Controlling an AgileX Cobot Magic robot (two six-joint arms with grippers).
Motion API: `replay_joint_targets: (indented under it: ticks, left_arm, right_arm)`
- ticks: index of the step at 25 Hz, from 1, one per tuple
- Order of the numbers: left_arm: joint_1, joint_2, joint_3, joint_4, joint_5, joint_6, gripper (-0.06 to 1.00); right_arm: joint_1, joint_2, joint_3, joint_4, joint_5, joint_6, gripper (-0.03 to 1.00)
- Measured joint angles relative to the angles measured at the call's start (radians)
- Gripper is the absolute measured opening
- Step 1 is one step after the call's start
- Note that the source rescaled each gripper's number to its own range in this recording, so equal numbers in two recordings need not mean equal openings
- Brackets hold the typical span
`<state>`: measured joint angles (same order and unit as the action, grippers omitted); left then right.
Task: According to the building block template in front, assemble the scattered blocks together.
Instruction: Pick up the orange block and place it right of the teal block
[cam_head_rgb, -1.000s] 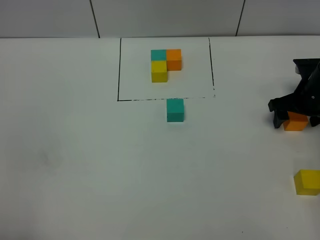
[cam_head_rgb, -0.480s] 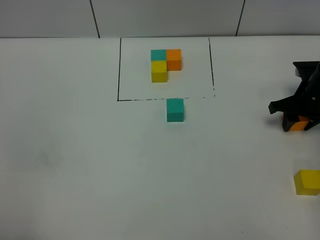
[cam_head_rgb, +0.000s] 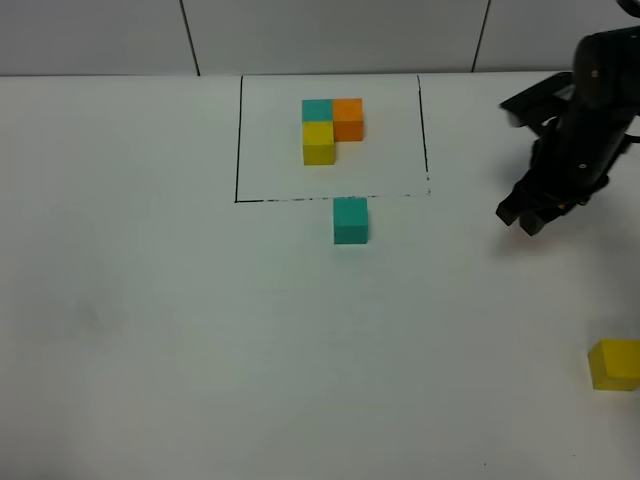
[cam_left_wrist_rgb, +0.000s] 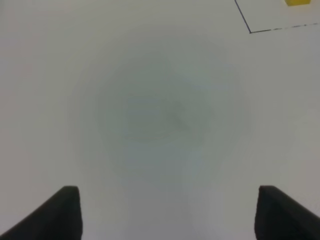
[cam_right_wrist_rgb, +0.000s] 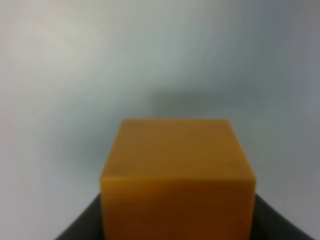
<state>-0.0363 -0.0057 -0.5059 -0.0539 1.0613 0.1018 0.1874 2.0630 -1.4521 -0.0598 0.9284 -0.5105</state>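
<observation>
The building block template (cam_head_rgb: 331, 128) is a teal, orange and yellow L inside a black-lined rectangle at the back of the table. Just in front of that frame sits the loose teal block (cam_head_rgb: 350, 220). The loose yellow block (cam_head_rgb: 613, 363) lies at the right edge. My right gripper (cam_head_rgb: 528, 214) hangs above the table to the right of the frame. The right wrist view shows it (cam_right_wrist_rgb: 177, 222) shut on the orange block (cam_right_wrist_rgb: 177, 170), which the fingers hide in the exterior view. My left gripper (cam_left_wrist_rgb: 172, 212) is open over bare table.
The white table (cam_head_rgb: 150, 320) runs back to a panelled wall. In the left wrist view the frame's corner line (cam_left_wrist_rgb: 250, 30) and a bit of the template's yellow cube (cam_left_wrist_rgb: 300, 2) show far off.
My right gripper closed on the orange block, then lifted it off the table and carried it left and toward the back. The teal and yellow blocks have stayed put.
</observation>
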Motion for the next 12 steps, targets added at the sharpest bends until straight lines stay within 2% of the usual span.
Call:
replay_joint_targets:
  ticks: [2, 5, 8, 12]
  left_arm:
    - [0.000, 0.000, 0.000, 0.000, 0.000, 0.000, 0.62]
    - [0.000, 0.000, 0.000, 0.000, 0.000, 0.000, 0.62]
    - [0.000, 0.000, 0.000, 0.000, 0.000, 0.000, 0.62]
    - [0.000, 0.000, 0.000, 0.000, 0.000, 0.001, 0.62]
  right_arm:
    - [0.060, 0.000, -0.005, 0.000, 0.003, -0.212, 0.01]
    - [0.135, 0.016, -0.039, 0.011, 0.016, -0.393, 0.01]
    - [0.179, 0.061, -0.126, 0.011, 0.060, -0.435, 0.01]
    - [0.209, 0.142, -0.289, 0.011, 0.178, -0.460, 0.01]
